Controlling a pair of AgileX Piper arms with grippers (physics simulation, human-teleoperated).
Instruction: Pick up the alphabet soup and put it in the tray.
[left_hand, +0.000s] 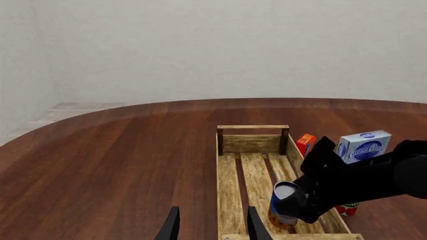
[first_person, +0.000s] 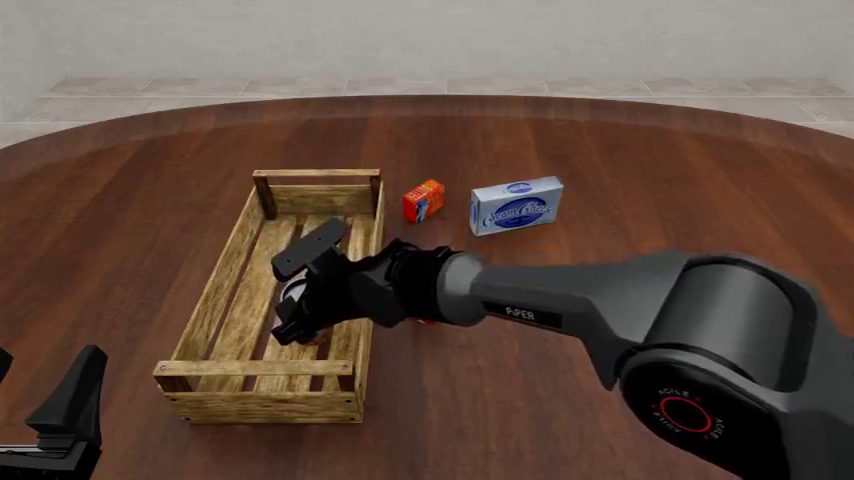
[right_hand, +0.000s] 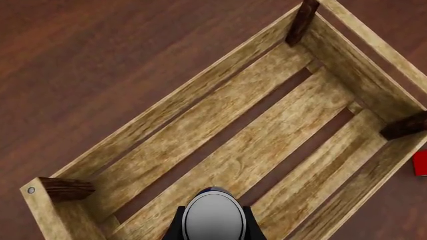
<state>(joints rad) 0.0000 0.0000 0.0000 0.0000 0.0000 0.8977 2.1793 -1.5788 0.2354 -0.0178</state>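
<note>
Right gripper (first_person: 296, 305) clamped on the can (left_hand: 285, 205), held inside the tray (first_person: 214, 290) just above the slats, toward 6 o'clock. Best lowered until seated, then released. Left gripper (left_hand: 210, 225) idle, jaws apart, empty. Tray otherwise bare (box (first_person: 515, 206) outside at 2 o'clock).

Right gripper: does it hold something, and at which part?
Yes. The right gripper holds the soup can by its sides near the silver top, over the tray. The left gripper is open and holds nothing.
</note>
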